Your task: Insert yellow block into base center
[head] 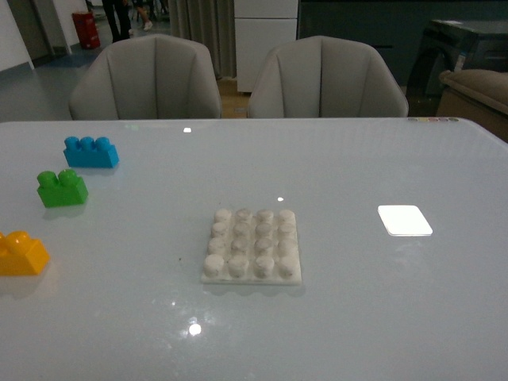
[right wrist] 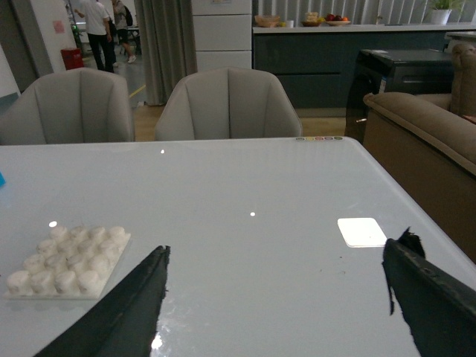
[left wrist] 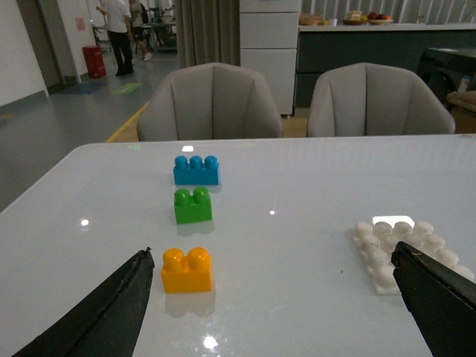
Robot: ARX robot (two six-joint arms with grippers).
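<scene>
The yellow block [head: 21,253] lies at the table's left edge in the front view, standing studs up. In the left wrist view the yellow block [left wrist: 187,269] stands beyond my left gripper's [left wrist: 271,260] open jaws, seen close to one black finger [left wrist: 123,301]. The white studded base [head: 253,245] lies flat in the table's middle, and the base [left wrist: 405,249] shows by the other finger. My right gripper [right wrist: 275,256] is open over bare table, with the base [right wrist: 68,262] off to one side. Neither gripper shows in the front view.
A green brick [head: 62,188] and a blue brick [head: 91,152] lie beyond the yellow one along the left side. A bright white patch [head: 405,220] lies right of the base. Two grey chairs [head: 147,79] stand behind the table. A sofa [right wrist: 431,141] is at the right.
</scene>
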